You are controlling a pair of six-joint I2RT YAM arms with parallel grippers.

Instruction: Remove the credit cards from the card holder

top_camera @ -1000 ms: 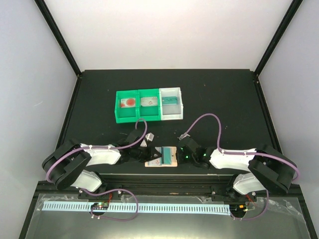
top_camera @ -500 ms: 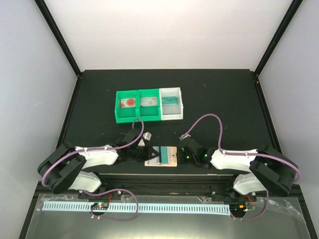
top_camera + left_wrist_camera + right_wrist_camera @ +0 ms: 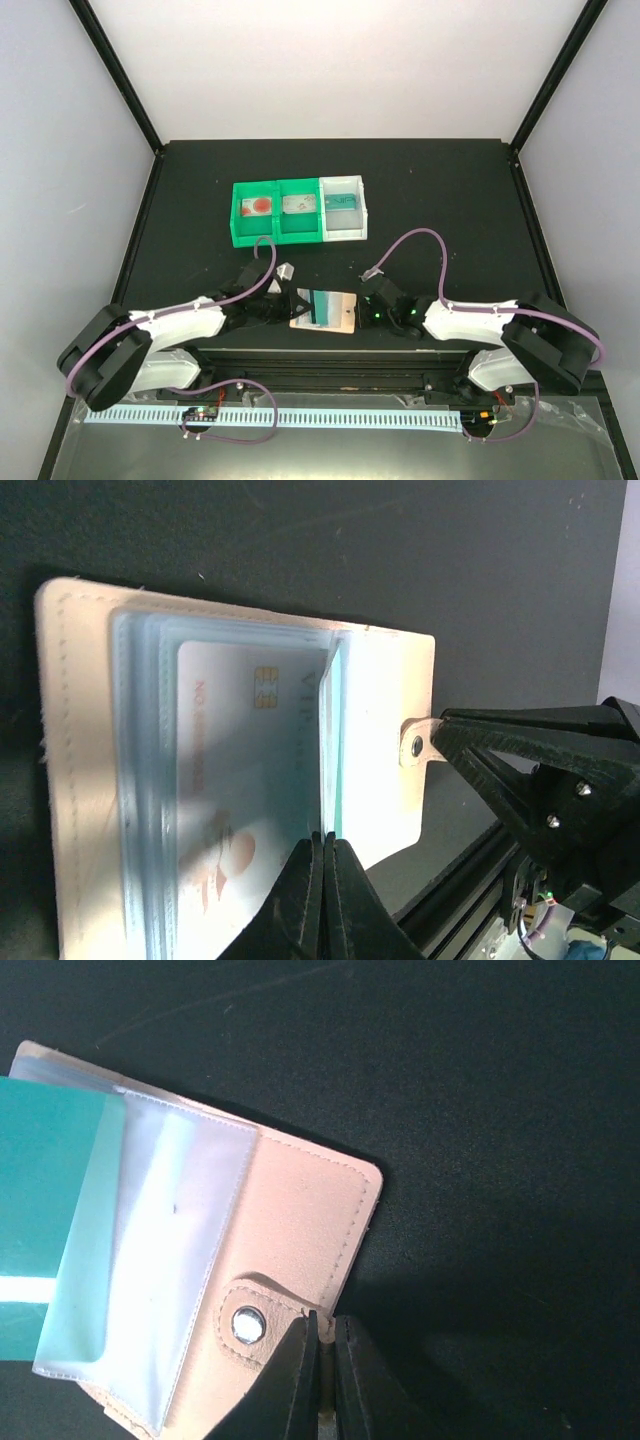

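The tan card holder (image 3: 343,318) lies open at the table's near edge, between my two grippers. My left gripper (image 3: 323,838) is shut on the edge of a teal credit card (image 3: 336,740) that stands on edge in the clear sleeves. In the right wrist view that teal card (image 3: 45,1190) sticks out of a sleeve to the left. A pale card with a chip (image 3: 250,770) sits flat in a sleeve. My right gripper (image 3: 324,1322) is shut on the holder's (image 3: 300,1220) edge beside the snap tab (image 3: 246,1324).
A green-and-white three-compartment bin tray (image 3: 275,237) stands farther back, with a teal card (image 3: 342,201) in its white compartment and small items in the green ones. The black frame rail (image 3: 320,355) runs just in front of the holder.
My left arm has moved slightly higher and to the left. More of the teal card shows above the holder. The right gripper has stayed where it was.
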